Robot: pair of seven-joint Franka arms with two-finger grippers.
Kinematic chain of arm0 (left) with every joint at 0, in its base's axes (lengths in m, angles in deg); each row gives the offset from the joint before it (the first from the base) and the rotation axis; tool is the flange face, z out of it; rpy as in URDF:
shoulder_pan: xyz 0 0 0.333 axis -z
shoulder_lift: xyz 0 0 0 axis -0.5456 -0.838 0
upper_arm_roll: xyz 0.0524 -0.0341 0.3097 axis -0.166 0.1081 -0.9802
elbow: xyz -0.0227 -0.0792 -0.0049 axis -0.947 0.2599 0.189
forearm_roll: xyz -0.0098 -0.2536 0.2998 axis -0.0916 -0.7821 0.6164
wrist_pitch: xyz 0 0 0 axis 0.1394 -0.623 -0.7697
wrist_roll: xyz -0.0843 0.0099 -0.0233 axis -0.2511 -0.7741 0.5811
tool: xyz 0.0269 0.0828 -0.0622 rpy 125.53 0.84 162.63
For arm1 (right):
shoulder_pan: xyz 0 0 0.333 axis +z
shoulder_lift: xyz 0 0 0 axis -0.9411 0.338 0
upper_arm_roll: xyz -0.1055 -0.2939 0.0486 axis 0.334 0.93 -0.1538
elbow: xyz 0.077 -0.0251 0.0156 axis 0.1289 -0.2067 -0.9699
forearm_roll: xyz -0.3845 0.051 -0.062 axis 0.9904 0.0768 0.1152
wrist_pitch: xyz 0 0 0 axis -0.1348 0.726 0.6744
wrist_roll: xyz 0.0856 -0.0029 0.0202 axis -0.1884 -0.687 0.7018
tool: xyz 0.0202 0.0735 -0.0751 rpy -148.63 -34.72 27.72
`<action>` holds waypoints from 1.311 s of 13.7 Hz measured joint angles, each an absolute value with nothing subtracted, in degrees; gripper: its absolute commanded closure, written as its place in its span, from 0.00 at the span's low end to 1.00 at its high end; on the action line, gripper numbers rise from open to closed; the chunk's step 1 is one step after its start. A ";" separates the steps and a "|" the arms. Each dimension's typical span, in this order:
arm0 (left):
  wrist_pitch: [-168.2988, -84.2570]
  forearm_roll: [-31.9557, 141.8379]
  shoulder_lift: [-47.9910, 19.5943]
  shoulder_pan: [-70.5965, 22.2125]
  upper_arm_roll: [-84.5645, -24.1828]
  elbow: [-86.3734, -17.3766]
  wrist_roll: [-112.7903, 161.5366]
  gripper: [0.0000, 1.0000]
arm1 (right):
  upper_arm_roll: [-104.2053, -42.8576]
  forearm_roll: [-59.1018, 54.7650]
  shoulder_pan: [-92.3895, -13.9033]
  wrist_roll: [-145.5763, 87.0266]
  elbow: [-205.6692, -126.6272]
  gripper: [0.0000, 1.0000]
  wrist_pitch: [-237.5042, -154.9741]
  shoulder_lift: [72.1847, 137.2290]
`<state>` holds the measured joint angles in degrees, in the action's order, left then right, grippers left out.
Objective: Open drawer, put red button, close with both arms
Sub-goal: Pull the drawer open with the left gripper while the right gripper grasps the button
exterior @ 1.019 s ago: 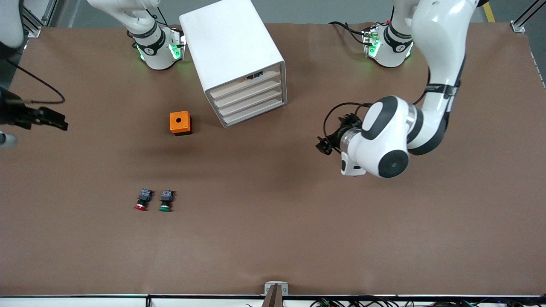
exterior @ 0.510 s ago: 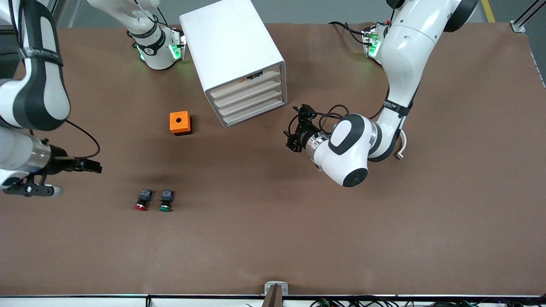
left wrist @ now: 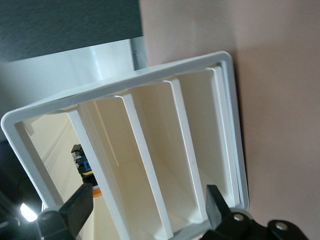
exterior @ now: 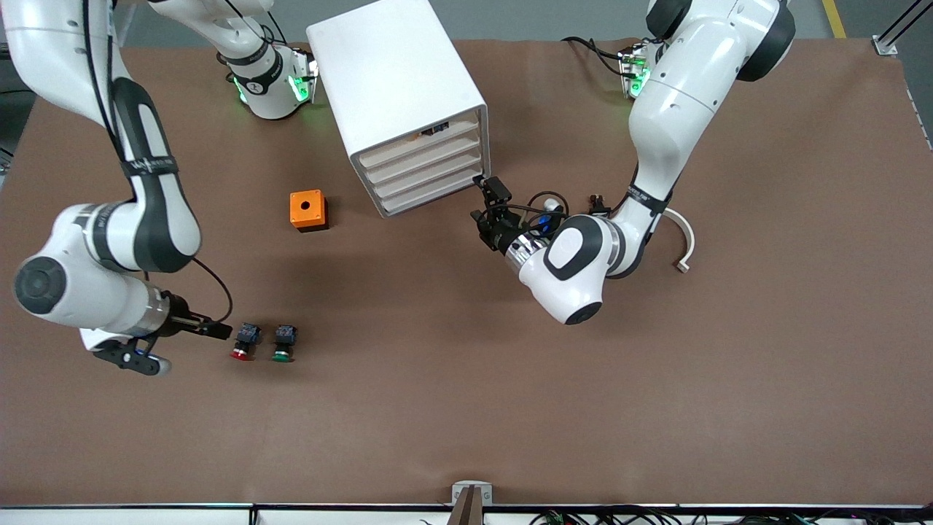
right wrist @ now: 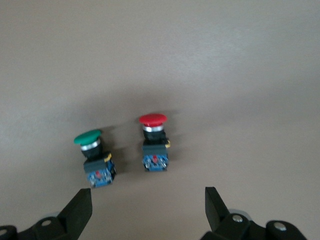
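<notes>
The white cabinet (exterior: 397,80) stands near the robots' bases, all four drawers pushed in. Its second-from-top drawer (exterior: 425,160) also shows in the left wrist view (left wrist: 120,165). My left gripper (exterior: 490,200) is open just in front of the cabinet's drawer face, at the corner toward the left arm's end; in the left wrist view (left wrist: 145,210) it holds nothing. The red button (exterior: 243,341) lies on the table beside the green button (exterior: 283,343). My right gripper (exterior: 219,329) is open and still well above the table, short of the red button (right wrist: 154,142); in the right wrist view (right wrist: 147,210) it holds nothing.
An orange box with a hole (exterior: 308,210) sits between the cabinet and the buttons. The green button (right wrist: 92,160) lies a finger's width from the red one. A small dark and blue object (left wrist: 82,165) sits in the top drawer.
My right arm has swung in from the table's edge down toward the red button. My left gripper has moved across the table up to the cabinet's drawer face.
</notes>
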<state>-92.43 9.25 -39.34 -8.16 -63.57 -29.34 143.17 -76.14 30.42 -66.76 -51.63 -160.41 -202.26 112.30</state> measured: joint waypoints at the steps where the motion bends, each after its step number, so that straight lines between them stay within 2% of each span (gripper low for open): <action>1: -92.01 9.08 -40.09 -8.17 -63.18 -29.35 144.15 0.10 | -76.14 30.42 -66.63 -51.92 -160.51 0.00 -204.38 113.70; 3: -91.60 9.02 -41.19 -8.10 -61.79 -29.36 145.06 0.28 | -76.00 30.42 -66.64 -51.99 -161.63 0.00 -208.95 115.69; 4: -91.36 9.01 -41.52 -7.86 -61.19 -29.42 145.72 0.34 | -75.93 30.42 -66.65 -51.99 -162.52 0.00 -210.98 116.24; 10: -89.00 9.01 -42.25 -3.91 -60.56 -30.88 147.60 0.44 | -75.80 30.42 -66.66 -52.17 -166.09 0.00 -216.47 118.08; 15: -88.97 9.01 -43.52 -0.90 -60.50 -31.77 148.49 0.69 | -75.96 30.41 -66.55 -54.44 -170.34 0.00 -221.29 118.41; 18: -88.33 9.01 -43.58 0.25 -60.48 -31.79 148.64 0.76 | -76.04 30.41 -65.99 -56.06 -170.51 0.00 -221.52 118.69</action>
